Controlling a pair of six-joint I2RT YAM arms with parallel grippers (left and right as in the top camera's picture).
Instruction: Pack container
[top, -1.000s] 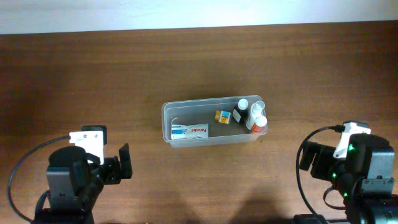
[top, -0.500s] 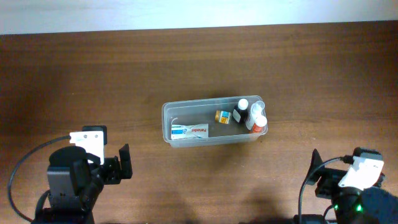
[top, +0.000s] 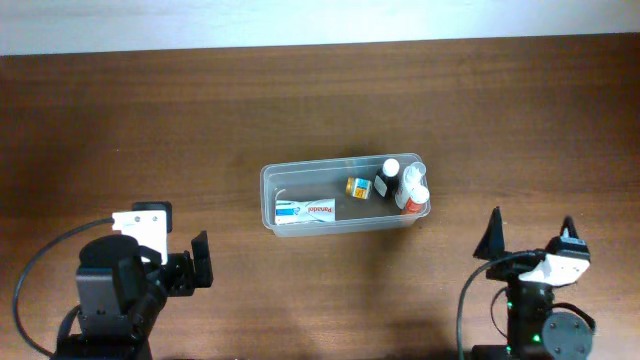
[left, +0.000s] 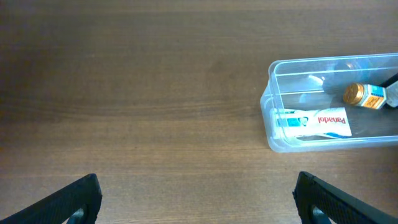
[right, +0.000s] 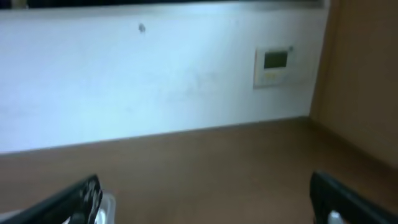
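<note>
Clear plastic, the container sits on the wooden table. It holds a Panadol box at its left end and small bottles bunched at its right end. My left gripper hangs off the container's near-left corner, well apart from it, fingers spread wide and empty. My right gripper is off its near-right corner, fingers also wide apart, grasping nothing.

The right gripper has tilted upward.
</note>
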